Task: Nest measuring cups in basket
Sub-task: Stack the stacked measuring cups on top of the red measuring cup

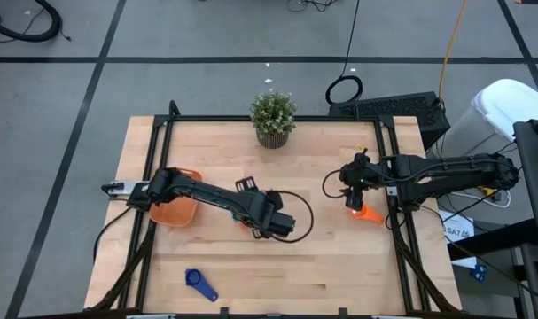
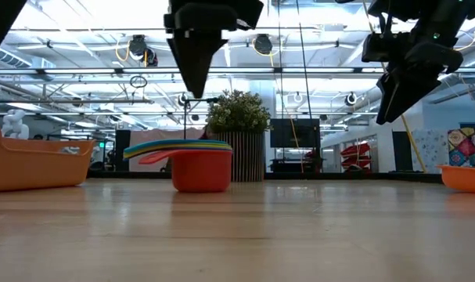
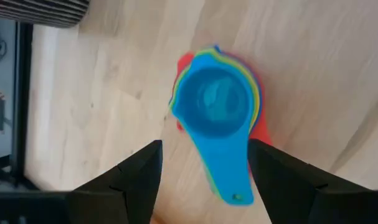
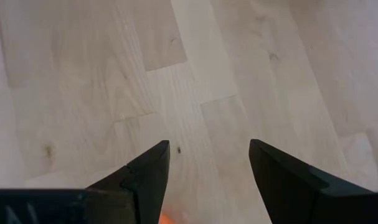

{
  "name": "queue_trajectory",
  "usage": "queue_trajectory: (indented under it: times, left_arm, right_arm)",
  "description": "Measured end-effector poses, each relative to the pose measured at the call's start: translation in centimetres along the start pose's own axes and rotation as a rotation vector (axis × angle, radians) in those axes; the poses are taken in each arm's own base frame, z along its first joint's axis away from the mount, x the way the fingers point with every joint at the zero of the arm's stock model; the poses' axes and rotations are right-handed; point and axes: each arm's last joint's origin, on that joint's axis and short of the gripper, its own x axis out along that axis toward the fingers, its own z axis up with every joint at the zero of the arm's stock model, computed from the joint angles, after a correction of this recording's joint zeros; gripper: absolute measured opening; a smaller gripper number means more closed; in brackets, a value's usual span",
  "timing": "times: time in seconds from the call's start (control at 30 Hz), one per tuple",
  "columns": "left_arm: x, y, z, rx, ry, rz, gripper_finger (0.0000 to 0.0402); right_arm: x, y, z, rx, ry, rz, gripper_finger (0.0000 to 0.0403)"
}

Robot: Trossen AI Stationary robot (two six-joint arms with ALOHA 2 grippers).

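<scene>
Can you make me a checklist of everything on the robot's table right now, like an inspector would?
Surface: wooden table, bare planks between the things.
Job's things: nested stack of measuring cups, light blue on top, red at the bottom, standing on the table outside the orange basket; dark blue cup lying alone near the front edge; orange cup alone under the right arm.
Clutter: potted plant at the back edge.
Tools: left tool open, above the stack, not touching it; right tool open, above the orange cup, empty.
Cables: black cable looping by the left arm; more cables on the floor behind.
Surroundings: grey floor; large room with ceiling lights behind.
</scene>
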Motion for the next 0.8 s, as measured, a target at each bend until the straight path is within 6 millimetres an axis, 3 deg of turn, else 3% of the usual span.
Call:
queue_trajectory:
  times: [0.27, 0.5, 0.67, 0.8]
  left_arm:
    - [0.3, -0.9, 0.5, -0.099, -0.014, -0.075, 0.0244]
    - [0.5, -0.7, 0.3, -0.156, 0.018, -0.073, 0.0321]
    - [2.7, -0.8, -0.2, -0.177, 0.111, -0.027, 0.0392]
    - [5.2, -0.9, -1.2, -0.217, 0.244, -0.03, 0.0382]
  right_arm:
    - [0.0, 0.0, 0.1, -0.015, -0.008, 0.0, 0.0212]
    - [0.0, 0.0, 0.1, -0.047, -0.013, 0.0, 0.0212]
    - [0.0, 0.0, 0.1, -0.059, -0.012, 0.001, 0.0212]
    - [0.1, 0.0, 0.1, -0.064, -0.012, 0.001, 0.0212]
